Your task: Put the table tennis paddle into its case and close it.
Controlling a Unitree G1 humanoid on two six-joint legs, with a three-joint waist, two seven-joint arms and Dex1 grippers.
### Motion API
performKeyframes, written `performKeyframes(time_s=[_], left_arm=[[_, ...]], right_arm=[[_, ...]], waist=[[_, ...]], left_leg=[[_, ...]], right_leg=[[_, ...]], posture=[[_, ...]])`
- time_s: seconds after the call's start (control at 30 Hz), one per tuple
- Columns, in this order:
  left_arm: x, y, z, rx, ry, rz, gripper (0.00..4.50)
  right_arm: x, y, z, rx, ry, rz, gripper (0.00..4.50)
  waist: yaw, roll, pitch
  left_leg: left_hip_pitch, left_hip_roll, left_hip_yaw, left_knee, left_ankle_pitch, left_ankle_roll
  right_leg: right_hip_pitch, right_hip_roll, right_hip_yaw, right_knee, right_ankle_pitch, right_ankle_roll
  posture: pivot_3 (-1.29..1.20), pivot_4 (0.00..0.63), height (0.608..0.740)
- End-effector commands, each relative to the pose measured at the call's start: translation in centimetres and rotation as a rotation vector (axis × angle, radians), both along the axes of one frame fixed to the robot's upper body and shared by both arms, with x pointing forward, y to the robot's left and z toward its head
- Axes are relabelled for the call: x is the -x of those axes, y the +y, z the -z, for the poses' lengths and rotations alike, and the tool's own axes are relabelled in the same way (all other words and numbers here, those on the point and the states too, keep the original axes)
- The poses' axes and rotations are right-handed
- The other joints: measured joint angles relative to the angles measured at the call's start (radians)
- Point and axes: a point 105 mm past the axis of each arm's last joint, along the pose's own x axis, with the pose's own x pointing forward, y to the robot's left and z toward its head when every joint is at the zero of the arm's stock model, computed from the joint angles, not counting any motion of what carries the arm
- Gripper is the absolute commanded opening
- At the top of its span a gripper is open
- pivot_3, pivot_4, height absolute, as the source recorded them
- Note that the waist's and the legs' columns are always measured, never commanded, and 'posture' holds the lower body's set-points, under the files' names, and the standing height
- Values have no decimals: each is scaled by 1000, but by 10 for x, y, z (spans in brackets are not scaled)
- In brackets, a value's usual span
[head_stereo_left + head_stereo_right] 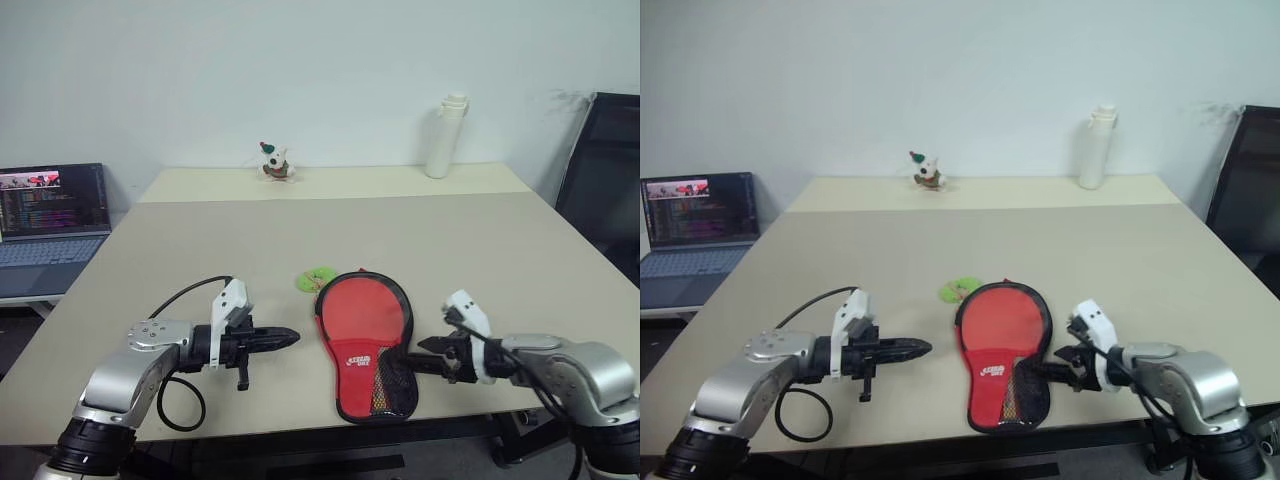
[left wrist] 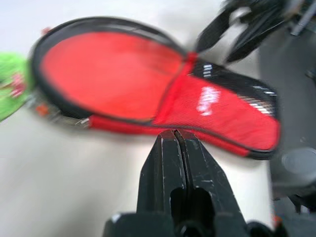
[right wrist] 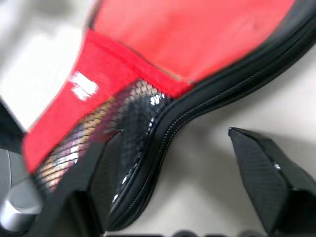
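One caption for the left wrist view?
Shut left gripper beside the case holding the red paddle.

I see a white logo on the red panel of the case (image 1: 362, 361), but I can't read it; the laptop (image 1: 52, 215) screen's lines are illegible.

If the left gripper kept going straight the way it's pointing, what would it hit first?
Most likely the case: the shut left gripper points across the table at its near edge, with bare tabletop between them, though its height is hard to judge.

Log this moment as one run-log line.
paddle: inside case | left gripper: shut, beside case | right gripper: open at case edge
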Motion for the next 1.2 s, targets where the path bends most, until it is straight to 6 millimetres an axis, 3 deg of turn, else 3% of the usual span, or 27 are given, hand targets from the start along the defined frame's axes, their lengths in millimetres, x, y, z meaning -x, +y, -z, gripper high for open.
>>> performKeyframes(time_s=[0.03, 0.13, 0.23, 0.47, 0.8, 1.07, 1.2], left_arm=[[-31, 6, -11, -33, -113, -138, 180], [-58, 10, -17, -6, -148, -256, 945], [-82, 9, -19, 20, -139, -346, 2032], [-115, -7, -9, 26, -77, -394, 4444], [-141, -25, 10, -24, 23, -422, 4444], [-142, -22, 31, -90, 53, -451, 4444], [-141, -22, 33, -79, 57, -449, 4444]], right_arm=[[-4, -4, -31, -49, -138, -9, 3611], [-8, -3, -39, -59, -180, -1, 3629], [-13, 0, -44, -67, -211, 8, 3629], [-13, 13, -46, -72, -233, -13, 3629], [-12, 27, -51, -62, -294, -50, 3629], [-16, 36, -67, -74, -378, -57, 3629], [-19, 50, -83, -115, -442, -88, 3629]], waist=[[3, 0, 0], [6, 0, 0], [8, 0, 0], [10, 0, 0], [9, -1, 0], [8, -1, 0], [8, -1, 0]], left_leg=[[0, 0, 0, 0, 0, 0], [0, 0, 0, 0, 0, 0], [0, -1, 0, 0, 0, 0], [-1, -1, 0, 0, 0, 0], [-2, -3, 0, 0, 0, 0], [-1, -3, 0, 0, 0, 0], [0, -2, 0, 1, 0, 0]], right_leg=[[0, 0, 0, 0, 0, 0], [0, 0, 0, 0, 0, 0], [0, 0, 0, 0, 0, 0], [0, 0, 0, -1, 0, 0], [0, 1, -1, -1, 0, 0], [0, 1, -1, 0, 0, 0], [1, 1, -1, 1, 0, 0]], posture=[[0, 150, 740], [0, 150, 740], [0, 150, 740], [0, 150, 740], [0, 150, 740], [0, 150, 740], [0, 150, 740]])
